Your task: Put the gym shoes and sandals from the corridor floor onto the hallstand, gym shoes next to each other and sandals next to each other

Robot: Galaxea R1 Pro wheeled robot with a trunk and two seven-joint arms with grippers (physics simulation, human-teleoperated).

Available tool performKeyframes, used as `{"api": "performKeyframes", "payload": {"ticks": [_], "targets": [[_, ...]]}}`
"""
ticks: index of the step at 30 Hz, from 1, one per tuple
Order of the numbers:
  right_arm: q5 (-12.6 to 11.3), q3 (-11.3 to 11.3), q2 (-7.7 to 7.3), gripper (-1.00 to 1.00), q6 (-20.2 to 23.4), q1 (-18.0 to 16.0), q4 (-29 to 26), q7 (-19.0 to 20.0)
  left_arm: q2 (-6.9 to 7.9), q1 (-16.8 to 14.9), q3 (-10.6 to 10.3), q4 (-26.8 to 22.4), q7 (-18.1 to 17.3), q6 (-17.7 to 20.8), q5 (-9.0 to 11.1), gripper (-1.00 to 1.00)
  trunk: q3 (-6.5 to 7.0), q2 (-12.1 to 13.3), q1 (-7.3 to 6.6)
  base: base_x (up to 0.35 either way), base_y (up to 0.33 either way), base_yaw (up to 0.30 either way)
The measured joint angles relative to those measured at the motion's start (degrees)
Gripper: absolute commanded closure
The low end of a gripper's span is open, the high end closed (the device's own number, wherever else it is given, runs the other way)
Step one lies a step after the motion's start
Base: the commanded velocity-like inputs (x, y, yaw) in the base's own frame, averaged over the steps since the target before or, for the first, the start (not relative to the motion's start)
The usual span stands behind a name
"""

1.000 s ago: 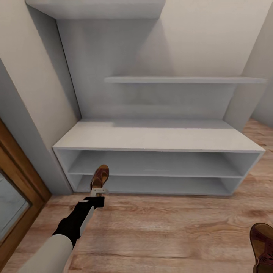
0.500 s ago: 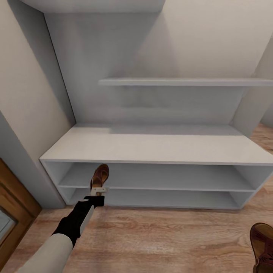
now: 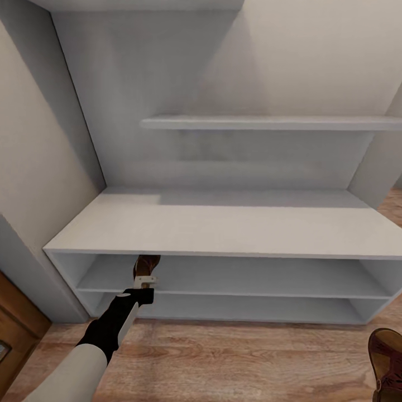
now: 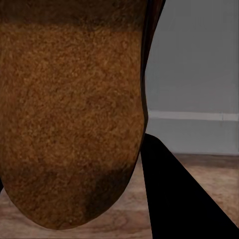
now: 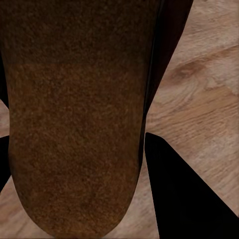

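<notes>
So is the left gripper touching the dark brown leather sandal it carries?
Touching. In the head view the left gripper is clamped on the heel end of the dark brown leather sandal, which is held up at the shoe rack's front edge.

Soft even light, faint shadows under shelves, slightly blurry renders.

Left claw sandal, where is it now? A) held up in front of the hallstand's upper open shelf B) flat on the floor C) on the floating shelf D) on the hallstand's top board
A: the left claw holds the sandal upright before the hallstand's upper open shelf.
</notes>
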Motion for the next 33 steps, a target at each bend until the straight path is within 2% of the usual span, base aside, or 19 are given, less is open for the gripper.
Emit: {"api": "performKeyframes", "payload": {"ticks": [5, 11, 14, 33], "targets": [[0.00, -0.58, -0.09, 1.00, 0.01, 0.00, -0.01, 0.00, 0.00, 0.04, 0.00, -0.02, 0.00, 0.01, 0.00, 1.00, 0.00, 0.00, 0.00, 0.023, 0.000, 0.000], [-0.02, -3.08, -0.15, 1.00, 0.08, 0.00, -0.06, 0.00, -0.04, 0.06, 0.00, -0.02, -0.01, 0.01, 0.01, 1.00, 0.00, 0.00, -0.02, 0.170, 0.000, 0.000], [0.00, -3.60, -0.15, 1.00, 0.09, 0.00, -0.05, 0.05, -0.03, 0.06, 0.00, -0.02, 0.00, 0.01, 0.00, 1.00, 0.00, 0.00, -0.02, 0.234, 0.000, 0.000], [0.00, -3.95, -0.08, 1.00, 0.10, 0.00, -0.01, 0.09, -0.08, 0.14, 0.00, 0.15, 0.00, -0.06, 0.00, 1.00, 0.00, 0.00, 0.00, 0.100, 0.000, 0.000]]}}
